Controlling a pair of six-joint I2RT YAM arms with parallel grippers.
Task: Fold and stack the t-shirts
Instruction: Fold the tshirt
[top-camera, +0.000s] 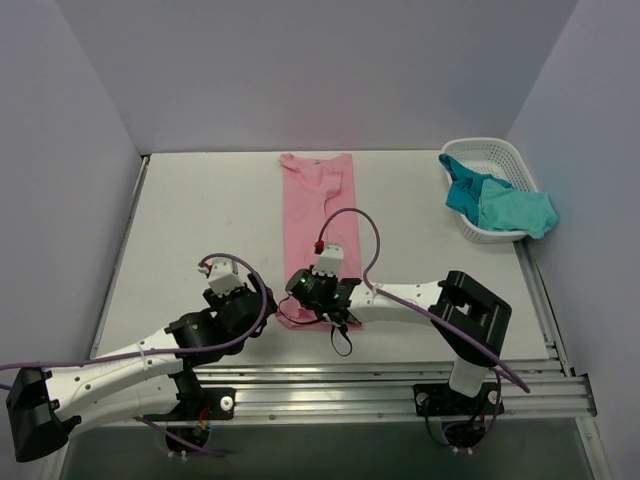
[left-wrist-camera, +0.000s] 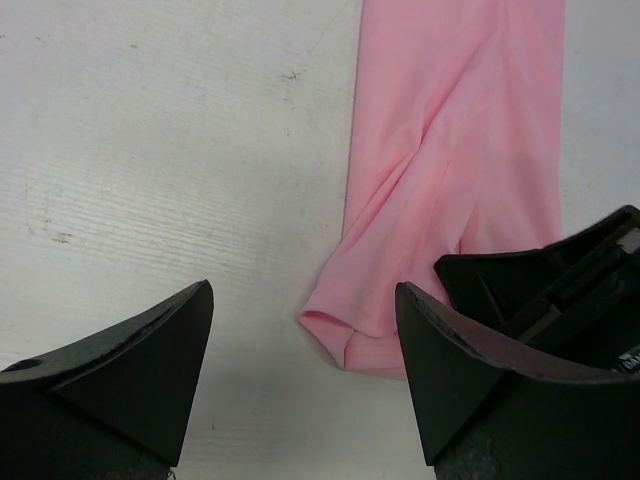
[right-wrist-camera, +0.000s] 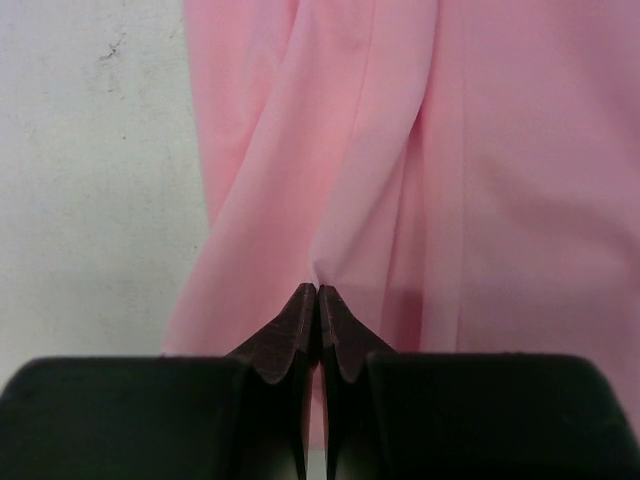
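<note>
One pink t-shirt (top-camera: 318, 215) lies on the desk (top-camera: 200, 220), long axis 12 to 6 o'clock, collar at 12. At its 6 o'clock end the right gripper (right-wrist-camera: 317, 290) pinches fabric; the left gripper (left-wrist-camera: 303, 300) gapes open nearby.

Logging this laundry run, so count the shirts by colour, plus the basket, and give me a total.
Pink t-shirt: 1
Dark teal t-shirt: 1
Light turquoise t-shirt: 1
White basket: 1
Total: 4 things in view, 3 of them shirts. The basket may hide more.
</note>
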